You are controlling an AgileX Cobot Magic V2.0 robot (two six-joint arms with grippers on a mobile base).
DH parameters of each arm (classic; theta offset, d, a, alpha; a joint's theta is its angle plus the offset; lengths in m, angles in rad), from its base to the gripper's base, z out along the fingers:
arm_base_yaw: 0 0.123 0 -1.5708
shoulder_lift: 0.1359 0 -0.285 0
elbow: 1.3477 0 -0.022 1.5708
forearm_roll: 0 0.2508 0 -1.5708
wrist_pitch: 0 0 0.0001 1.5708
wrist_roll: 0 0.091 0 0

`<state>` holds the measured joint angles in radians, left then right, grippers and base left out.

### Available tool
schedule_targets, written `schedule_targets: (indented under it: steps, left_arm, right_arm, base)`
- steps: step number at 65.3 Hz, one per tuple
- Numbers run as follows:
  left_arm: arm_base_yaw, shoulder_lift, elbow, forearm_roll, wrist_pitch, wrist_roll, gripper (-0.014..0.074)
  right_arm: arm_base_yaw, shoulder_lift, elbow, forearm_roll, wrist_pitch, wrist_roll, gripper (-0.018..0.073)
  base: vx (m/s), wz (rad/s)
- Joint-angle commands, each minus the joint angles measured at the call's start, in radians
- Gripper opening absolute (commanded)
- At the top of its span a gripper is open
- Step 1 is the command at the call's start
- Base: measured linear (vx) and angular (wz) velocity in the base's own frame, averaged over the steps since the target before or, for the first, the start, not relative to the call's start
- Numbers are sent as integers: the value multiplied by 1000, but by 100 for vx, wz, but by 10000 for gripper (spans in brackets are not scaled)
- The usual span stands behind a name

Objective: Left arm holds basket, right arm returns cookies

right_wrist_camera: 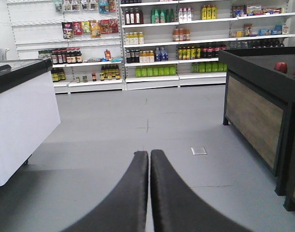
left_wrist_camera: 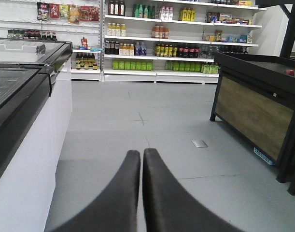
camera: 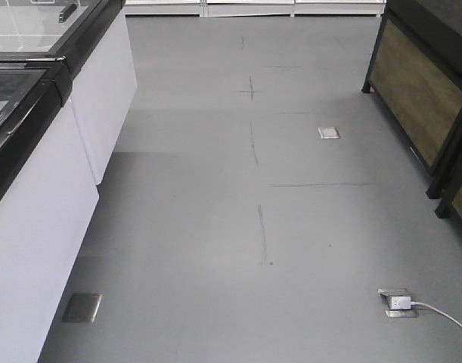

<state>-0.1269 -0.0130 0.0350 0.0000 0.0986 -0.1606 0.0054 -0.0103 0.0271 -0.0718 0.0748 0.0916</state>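
The basket and the cookies are out of view in all three views. In the left wrist view my left gripper (left_wrist_camera: 142, 152) is shut, its two black fingers pressed together with nothing between them, pointing down the shop aisle over the grey floor. My right gripper (right_wrist_camera: 149, 153) is shut the same way and holds nothing. Neither arm shows in the front view, which looks down at bare grey floor.
A white freezer cabinet with black rim (camera: 41, 151) runs along the left. A black and wood display stand (camera: 423, 91) stands at the right. Stocked shelves (left_wrist_camera: 181, 43) line the far wall. A floor socket with a white plug and cable (camera: 401, 303) lies at the lower right.
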Motion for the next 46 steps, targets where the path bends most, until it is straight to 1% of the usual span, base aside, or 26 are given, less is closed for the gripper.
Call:
schedule_targets:
  steps: [1,46]
  left_arm:
    - [0,-12,-32,0,-74,-10,-8]
    - [0,-12,-32,0,-74,-10,-8]
  right_arm:
    - [-5,-12,4,-9,-75,0,-8]
    - [-5,-12,4,-9,-75,0,-8]
  base:
    - [0,0]
    - [0,0]
